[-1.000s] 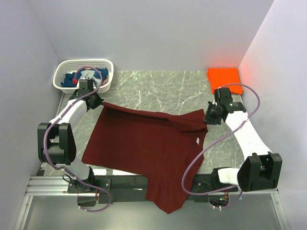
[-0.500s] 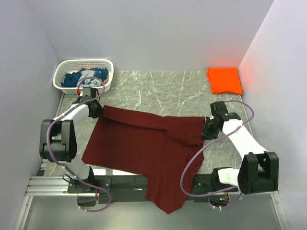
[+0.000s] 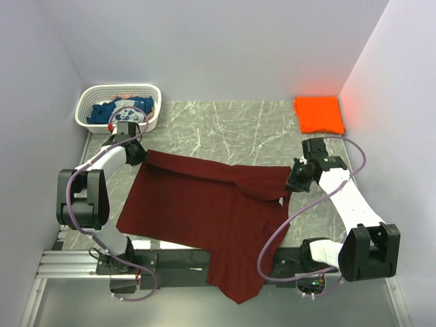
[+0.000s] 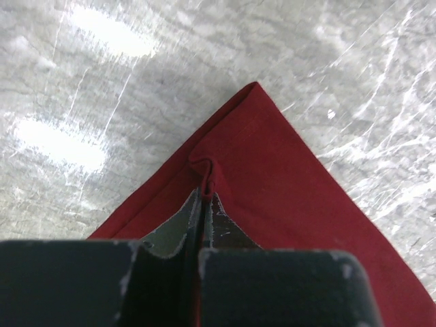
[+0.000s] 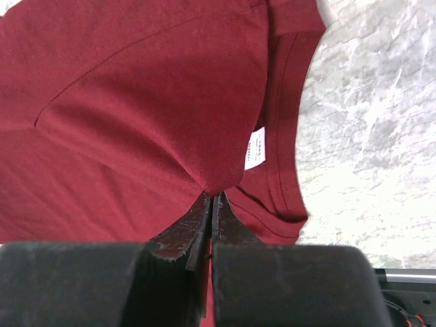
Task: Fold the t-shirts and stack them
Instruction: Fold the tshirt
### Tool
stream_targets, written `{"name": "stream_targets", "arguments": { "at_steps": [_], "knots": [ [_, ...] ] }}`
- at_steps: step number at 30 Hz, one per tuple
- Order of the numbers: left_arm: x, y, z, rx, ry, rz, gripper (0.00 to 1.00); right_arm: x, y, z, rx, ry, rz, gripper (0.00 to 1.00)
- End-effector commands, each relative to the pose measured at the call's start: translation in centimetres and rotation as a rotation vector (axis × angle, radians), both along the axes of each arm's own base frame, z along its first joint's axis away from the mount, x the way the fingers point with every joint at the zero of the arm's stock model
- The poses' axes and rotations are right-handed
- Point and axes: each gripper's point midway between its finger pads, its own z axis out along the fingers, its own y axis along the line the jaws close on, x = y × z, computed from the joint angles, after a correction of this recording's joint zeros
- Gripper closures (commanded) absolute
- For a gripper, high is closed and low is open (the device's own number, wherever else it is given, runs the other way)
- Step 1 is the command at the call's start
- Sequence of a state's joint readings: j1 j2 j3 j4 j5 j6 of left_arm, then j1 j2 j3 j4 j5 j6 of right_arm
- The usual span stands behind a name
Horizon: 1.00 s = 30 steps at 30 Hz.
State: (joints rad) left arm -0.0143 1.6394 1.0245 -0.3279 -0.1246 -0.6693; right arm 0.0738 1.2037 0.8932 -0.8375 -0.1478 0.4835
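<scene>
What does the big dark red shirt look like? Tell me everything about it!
The dark maroon t-shirt is plain soft cloth, spread mostly flat and a bit wrinkled on the marble table. A small white label shows inside its collar. Its near end hangs over the table's front edge. The left gripper pinches one far corner; the right gripper pinches a fold by the collar.

The top camera looks down from above and behind my arm bases onto the whole marble surface [image 3: 225, 122]. Wrist cameras sit close behind my left hand [image 4: 202, 196] and right hand [image 5: 211, 199], looking past them. All views share the maroon t-shirt [image 3: 197, 204].
</scene>
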Motion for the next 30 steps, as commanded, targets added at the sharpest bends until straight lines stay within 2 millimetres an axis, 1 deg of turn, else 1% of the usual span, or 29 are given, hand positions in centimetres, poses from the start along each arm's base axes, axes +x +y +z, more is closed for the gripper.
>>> {"name": "stream_targets", "arguments": {
  "at_steps": [1,2,4,5,7,8,9,11,12,13,15,16,17,18,19,21,22,23,24,25,27,28,29,30],
  "knots": [
    [1.0,0.8,1.5,0.030,-0.038,0.010,0.96,-0.9,0.1,0.4,0.022,0.004,-0.015,0.98],
    [0.7,0.8,1.2,0.032,-0.029,0.013,0.96,-1.6,0.2,-0.4,0.025,0.026,-0.013,0.98],
    [0.2,1.0,0.6,0.039,-0.013,0.018,0.96,-2.3,0.3,-1.2,0.036,0.048,-0.016,0.97],
    [0.1,1.2,0.2,0.048,-0.006,0.024,0.96,-3.1,0.5,-2.1,0.047,0.072,-0.012,0.96],
    [-0.3,1.3,-0.5,0.051,0.017,0.027,0.96,-3.7,0.7,-2.9,0.060,0.094,-0.015,0.94],
    [-0.7,1.3,-1.2,0.055,0.042,0.027,0.95,-4.4,0.8,-3.8,0.067,0.120,-0.019,0.94],
    [-0.9,1.3,-1.5,0.051,0.056,0.035,0.95,-4.5,1.0,-4.0,0.082,0.123,-0.015,0.93],
    [-1.2,1.2,-1.8,0.043,0.073,0.036,0.91,-5.1,1.1,-4.8,0.087,0.142,-0.016,0.90],
    [-1.2,1.0,-1.8,0.032,0.073,0.036,0.88,-5.1,1.2,-5.0,0.092,0.146,-0.014,0.86],
    [-1.3,1.0,-1.6,0.032,0.074,0.042,0.80,-5.2,1.2,-5.1,0.096,0.147,-0.011,0.78],
    [-1.6,1.1,-0.8,0.032,0.065,0.053,0.68,-4.7,1.4,-4.5,0.105,0.122,-0.007,0.72],
    [-1.6,1.5,0.1,0.048,0.046,0.064,0.53,-4.0,1.3,-3.8,0.098,0.093,-0.008,0.65],
    [-1.6,1.6,0.7,0.056,0.037,0.069,0.47,-3.4,1.0,-3.2,0.085,0.066,-0.013,0.62],
    [-1.9,1.9,1.2,0.066,0.041,0.075,0.44,-2.9,0.8,-2.7,0.071,0.044,-0.020,0.59],
    [-1.8,2.3,2.5,0.085,0.009,0.091,0.39,-1.7,0.1,-1.8,0.041,-0.001,-0.037,0.55],
    [-1.7,2.7,3.9,0.103,-0.021,0.099,0.38,-0.2,-0.5,-0.7,0.022,-0.059,-0.062,0.54],
    [-1.4,2.9,5.4,0.114,-0.060,0.106,0.36,0.9,-1.2,0.0,0.009,-0.096,-0.089,0.54],
    [-1.2,2.9,6.0,0.120,-0.078,0.096,0.36,2.2,-1.5,0.5,0.013,-0.138,-0.112,0.54],
    [-0.9,2.9,6.4,0.121,-0.093,0.090,0.35,2.9,-1.5,0.9,0.034,-0.161,-0.132,0.55],
    [-0.3,2.5,7.4,0.107,-0.129,0.071,0.36,4.6,-1.9,1.7,0.073,-0.224,-0.162,0.56],
    [0.3,1.8,8.0,0.097,-0.155,0.036,0.38,6.2,-2.4,2.1,0.097,-0.272,-0.210,0.58],
    [0.8,1.4,7.9,0.090,-0.167,0.018,0.40,6.6,-2.7,1.8,0.112,-0.284,-0.228,0.59],
    [1.1,0.5,7.8,0.080,-0.168,-0.015,0.42,7.9,-3.5,1.8,0.131,-0.318,-0.262,0.60],
    [1.5,0.1,7.7,0.078,-0.170,-0.032,0.44,8.4,-3.9,1.6,0.152,-0.327,-0.289,0.62]
  ]
}}
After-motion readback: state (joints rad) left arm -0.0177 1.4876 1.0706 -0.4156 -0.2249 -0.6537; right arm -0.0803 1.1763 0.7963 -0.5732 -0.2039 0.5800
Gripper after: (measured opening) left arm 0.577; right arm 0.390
